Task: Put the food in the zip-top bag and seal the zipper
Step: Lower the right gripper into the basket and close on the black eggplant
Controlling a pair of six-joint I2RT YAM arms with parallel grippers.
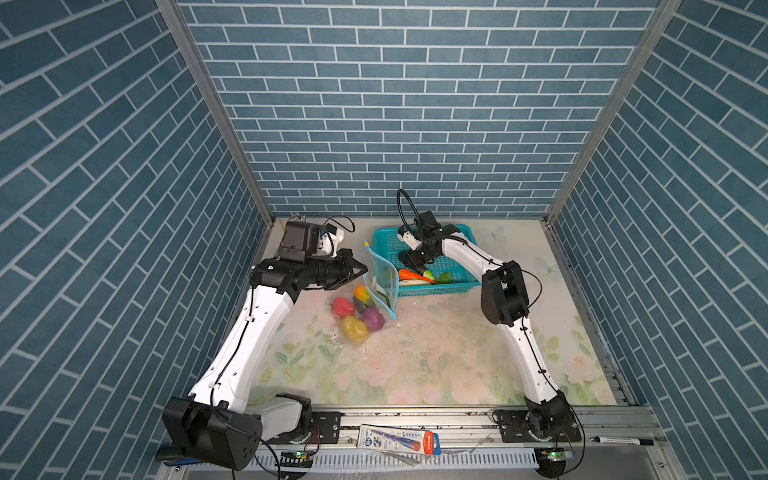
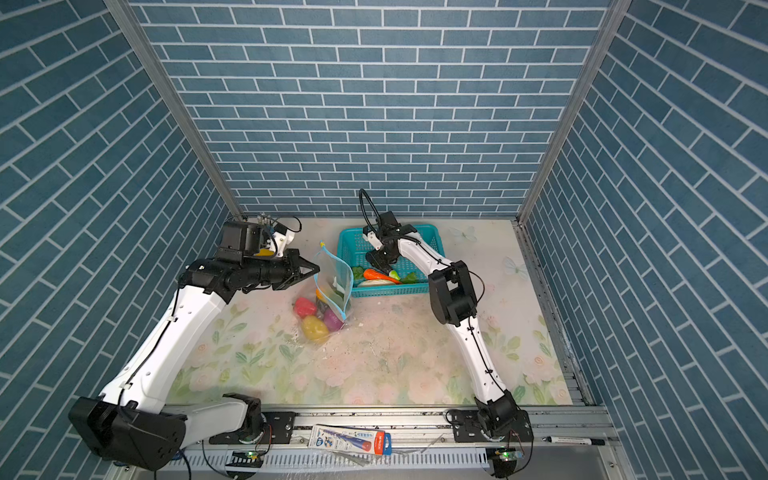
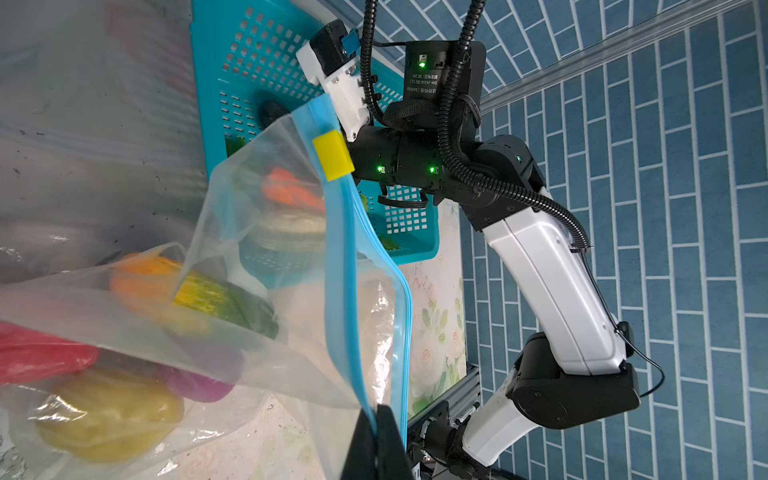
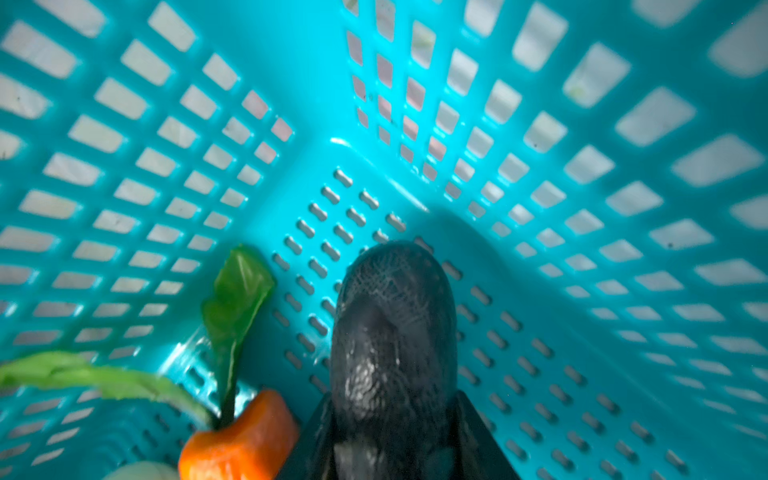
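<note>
Zip-top bag (image 3: 299, 374): clear thin plastic film, crinkly, glossy glints. Zipper (image 3: 340, 270): smooth light-blue plastic strip. Slider tab (image 3: 332, 154): matt yellow plastic. Basket (image 4: 316, 83): teal perforated plastic, glossy. Eggplant (image 4: 392, 332): dark, fine net-like texture, dull sheen. Carrot (image 4: 245, 444): orange, matt. Carrot leaf (image 4: 239, 291): shiny green. Tabletop (image 1: 436, 365): floral print, scuffed, matt.

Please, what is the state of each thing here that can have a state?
zip-top bag: mouth open, partly filled.
zipper: unsealed, slider at one end.
left end effector: shut on the bag's mouth edge.
right end effector: shut on the eggplant, inside the basket.
carrot: lying in the basket.
</note>
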